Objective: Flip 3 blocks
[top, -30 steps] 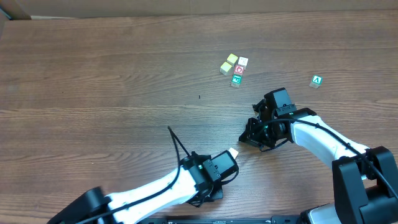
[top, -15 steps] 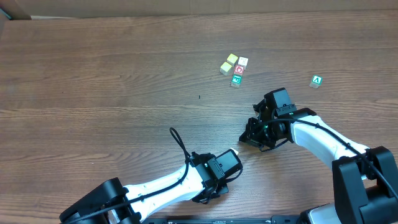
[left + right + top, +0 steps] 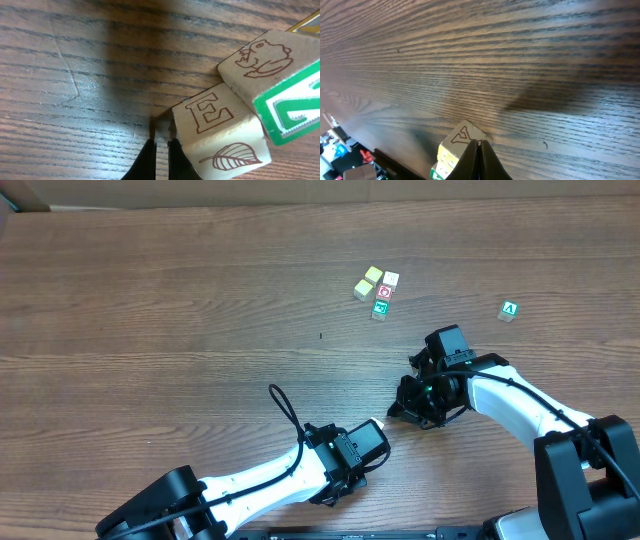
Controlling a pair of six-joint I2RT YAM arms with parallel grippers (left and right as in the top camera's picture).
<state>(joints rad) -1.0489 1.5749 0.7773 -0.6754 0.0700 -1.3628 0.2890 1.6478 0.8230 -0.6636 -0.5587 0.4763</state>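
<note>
Left gripper (image 3: 161,146): fingers are drawn together, only a thin slit is left between them, nothing is held. Just right of its fingertips an E block (image 3: 210,117) is seen, tan, with a leaf print on the face below the letter. The right finger appears to be pressed against that block's lower-left edge. Beyond it, up and to the right, a frog block (image 3: 260,57) is set touching the E block, with a green-bordered face turned to the right.

Right gripper (image 3: 477,146): fingers are fully shut, nothing is gripped. A tan Y-marked block (image 3: 463,136) is seen directly ahead and slightly left of the tips. Contact cannot be confirmed. Yellow and green surfaces are glimpsed below-left of it but are too cropped to identify.

In the overhead view a pale block (image 3: 377,423) is seen at the left gripper's tip, between the two grippers. Whether it is one of the blocks above cannot be told.

Well ahead of both grippers a cluster is laid on the table (image 3: 180,300): a white block (image 3: 391,279), a red-print block (image 3: 385,292) and a green-print block (image 3: 380,308) in a short line, touching or nearly so. Two yellow-topped cubes (image 3: 368,281) are set just to the left of them. A green "A" cube (image 3: 509,310) is placed alone, off to the right of the right gripper.
</note>
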